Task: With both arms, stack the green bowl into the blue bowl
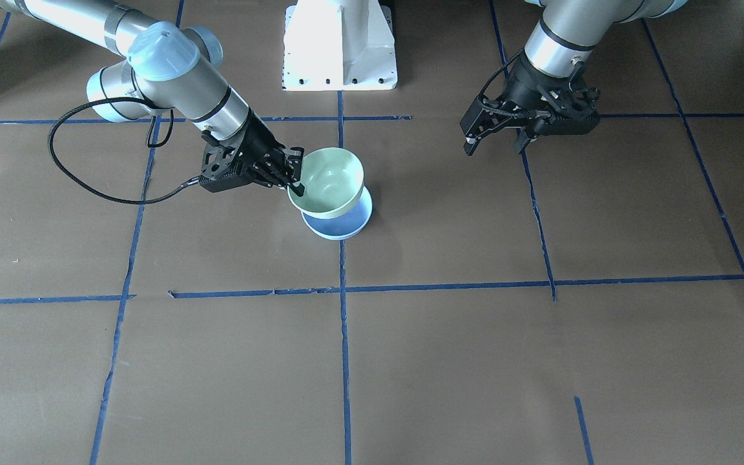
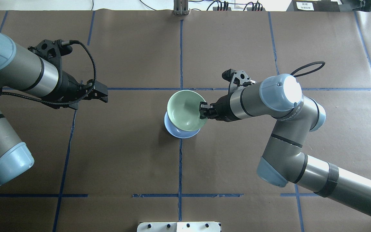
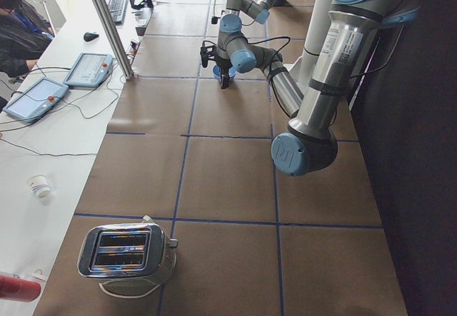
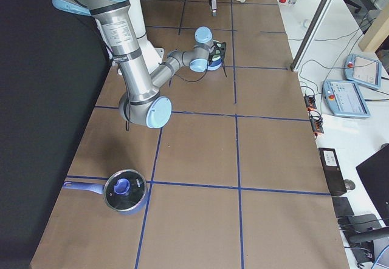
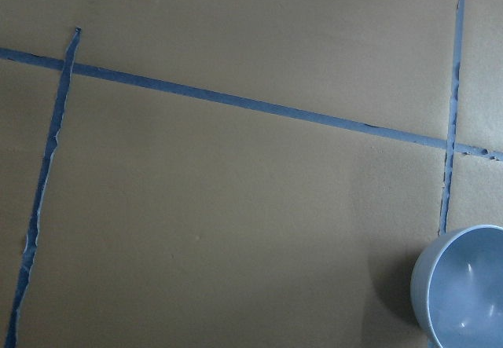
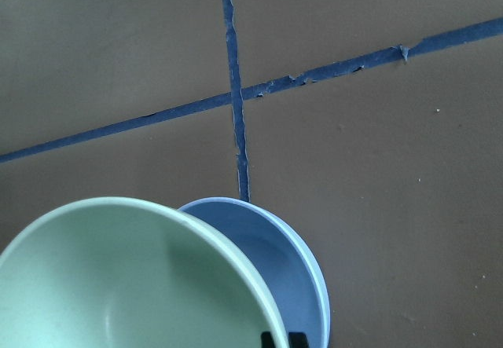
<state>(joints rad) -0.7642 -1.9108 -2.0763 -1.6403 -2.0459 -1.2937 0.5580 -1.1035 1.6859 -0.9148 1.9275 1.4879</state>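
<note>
Green, a pale glossy mint, is what we meet first: the round, smooth green bowl [image 2: 184, 109] hangs tilted over the table, its opening tipped toward 3 o'clock in the overhead view. The black two-finger right gripper [image 2: 204, 112] pinches its rim at 3 o'clock, one finger inside the wall and one outside, jaws closed narrow on that edge. Directly beneath sits the round, smooth periwinkle blue bowl [image 2: 179, 132], upright on the table, its rim peeking out from under the green one between 5 and 8 o'clock. We cannot tell whether the two bowls touch or whether a gap remains; the right wrist view shows the green rim overlapping most of the blue opening. The blue bowl rests on a strip of blue tape [image 2: 181, 51] that runs from 12 to 6 o'clock across the brown paper-covered table [image 2: 124, 145]. At 9 o'clock from the bowls, well apart, the black left gripper [image 2: 101, 94] hovers with nothing in it; in the front-facing view we see its fingers [image 1: 472, 141] spread wide. In that same view the white pedestal base [image 1: 340, 48] stands at 12 o'clock from the bowls. Farther out, a chrome two-slot toaster [image 3: 127, 253] sits at the table end on the robot's left, and a saucepan with a glass lid [image 4: 124, 190] lies at the end on its right.
</note>
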